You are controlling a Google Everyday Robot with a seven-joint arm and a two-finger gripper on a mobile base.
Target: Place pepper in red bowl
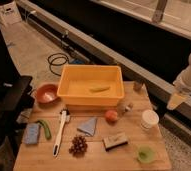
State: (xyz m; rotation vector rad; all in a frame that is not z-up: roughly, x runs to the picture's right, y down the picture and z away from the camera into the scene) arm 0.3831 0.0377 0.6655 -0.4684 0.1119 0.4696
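- Wooden worktop (96,161), seen from the single camera view, carries everything. The robot's arm comes in from the right, off past the edge.
- The gripper (175,101) hangs out there to the right of the worktop, well apart from both task things. Its jaws stand wide and I see nothing in them.
- The pepper (44,128) lies flat near the left front, between a blue sponge (31,133) and a white brush (60,131), just beside each.
- The red bowl (46,93) sits at the left rear, just beside the left wall of the yellow tub (89,75). I cannot make out anything of the task inside it.
- By my reckoning the job has hardly begun: the pepper is not yet reached or lifted. Crossing the worktop, the grasp, the carry back to the bowl and the drop are all left.
- Counted: one pepper, one red bowl, one yellow tub with one pale yellow-green piece (100,89) in it, one brush and one sponge.
- Also one bunch of grapes (78,145), one grey-blue cloth (88,126), one round orange fruit (111,116), one tan and dark bar (115,141), one white cup (149,119) and one green cup (145,154).
- Small brownish bits sit by the tub's right side, too small to name.
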